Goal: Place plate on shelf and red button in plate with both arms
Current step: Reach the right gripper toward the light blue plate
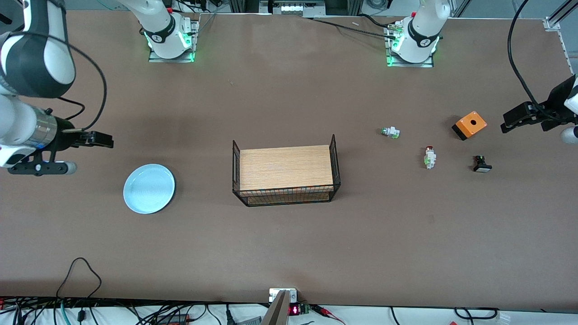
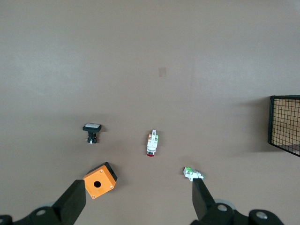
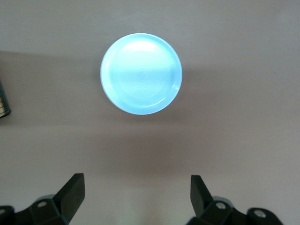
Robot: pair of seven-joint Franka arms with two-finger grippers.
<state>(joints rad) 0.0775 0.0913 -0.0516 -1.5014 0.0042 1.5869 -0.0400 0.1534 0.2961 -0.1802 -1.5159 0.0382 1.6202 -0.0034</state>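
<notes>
The pale blue plate lies flat on the table toward the right arm's end. My right gripper hangs open above the table beside the plate, with nothing between its fingers. The red button lies on its side toward the left arm's end, white body with a red cap. My left gripper hangs open and empty over the table near the orange box, apart from the red button.
A wire basket with a wooden floor stands mid-table. Near the red button lie a white part with a green cap, an orange box with a hole and a black button with a white face.
</notes>
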